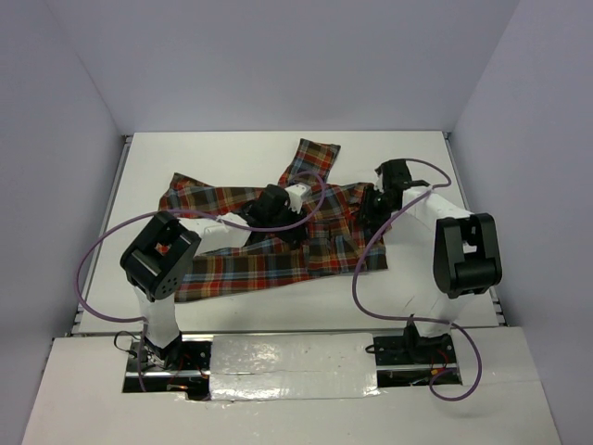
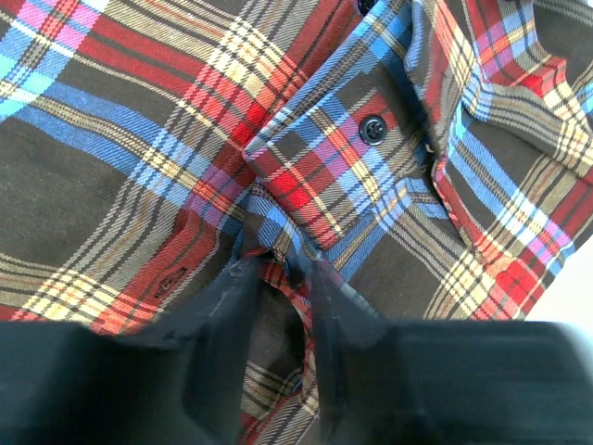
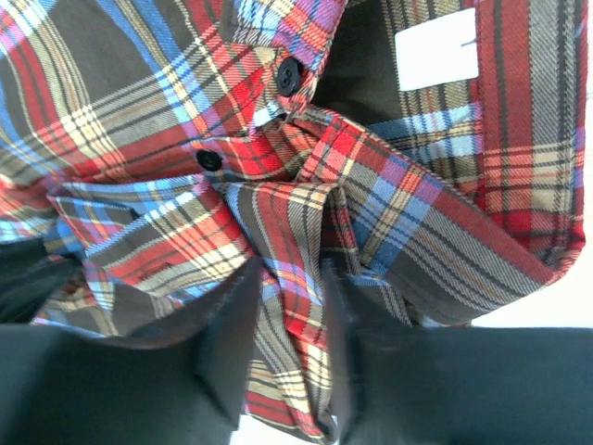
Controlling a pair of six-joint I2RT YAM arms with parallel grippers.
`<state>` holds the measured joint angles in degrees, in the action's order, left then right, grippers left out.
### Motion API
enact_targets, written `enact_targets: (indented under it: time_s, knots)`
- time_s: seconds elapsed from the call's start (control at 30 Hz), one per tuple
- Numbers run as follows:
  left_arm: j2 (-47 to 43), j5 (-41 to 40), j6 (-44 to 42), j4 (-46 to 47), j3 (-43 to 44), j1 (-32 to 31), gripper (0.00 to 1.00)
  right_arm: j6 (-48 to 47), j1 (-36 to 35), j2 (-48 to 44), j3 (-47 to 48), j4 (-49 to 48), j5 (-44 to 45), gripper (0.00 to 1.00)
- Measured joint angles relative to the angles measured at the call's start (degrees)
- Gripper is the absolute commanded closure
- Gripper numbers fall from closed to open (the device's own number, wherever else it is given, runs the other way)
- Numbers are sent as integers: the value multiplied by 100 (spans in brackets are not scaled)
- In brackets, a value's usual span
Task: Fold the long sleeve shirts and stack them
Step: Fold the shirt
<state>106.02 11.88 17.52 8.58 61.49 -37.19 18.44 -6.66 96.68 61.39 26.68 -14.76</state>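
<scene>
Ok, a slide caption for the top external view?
Two arms reach over a rumpled plaid shirt on the white table, left gripper and right gripper down on its fabric.

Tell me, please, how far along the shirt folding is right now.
Done: nothing yet; the plaid shirt lies rumpled on the table, one sleeve flung toward the far edge. In hand: nothing; the left jaws and the right jaws are each opening over the cloth near the buttons. To do: every fold, then stacking.

Robot lab cell: white table [image 1: 222, 153], plain walls [image 1: 278, 65], purple cables [image 1: 85, 269].
</scene>
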Motion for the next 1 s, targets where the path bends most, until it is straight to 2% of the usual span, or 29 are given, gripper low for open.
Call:
enact_targets:
  time_s: [0.03, 0.1, 0.3, 0.4, 0.5, 0.57, 0.63, 0.7, 0.77, 0.87, 0.97, 1.0]
  knots:
    - [0, -2, -81, -2, 0, 0, 48, -15, 7, 17, 35, 39, 11, 47]
    - [-9, -2, -164, -15, 0, 0, 38, -7, 33, 22, 94, 140, 55, 40]
    - [-310, -17, -575, -407, 0, -2, 31, 125, 138, -442, 116, 435, 284, 21]
    - [-726, -74, -850, -772, 2, -2, 29, 280, 201, -1200, -83, 516, 422, 20]
    - [-1311, -232, -1134, -1377, 111, 48, 24, 507, 450, -2162, -664, 514, 435, 23]
    - [-1707, -284, -1182, -1803, 238, 199, 25, 702, 745, -2656, -1217, 511, 404, 23]
    - [-2055, -284, -1172, -2288, 378, 693, 27, 892, 1082, -3001, -1858, 472, 361, 24]
    - [-2275, -358, -1198, -2780, 494, 1611, 24, 1084, 1333, -3115, -2420, 380, 254, 26]
    - [-2371, -597, -1360, -3287, 529, 2844, 19, 1309, 1484, -3069, -2872, 210, 35, 28]
    - [-2461, -968, -1777, -3993, 378, 4223, 15, 1537, 1532, -2702, -3021, -111, -291, 29]
    - [-2752, -1132, -2221, -4481, -50, 5095, 10, 1626, 1532, -2415, -3023, -505, -509, 30]
    - [-2835, -1202, -2343, -4562, -195, 5272, 5, 1650, 1532, -2371, -3025, -623, -579, 30]
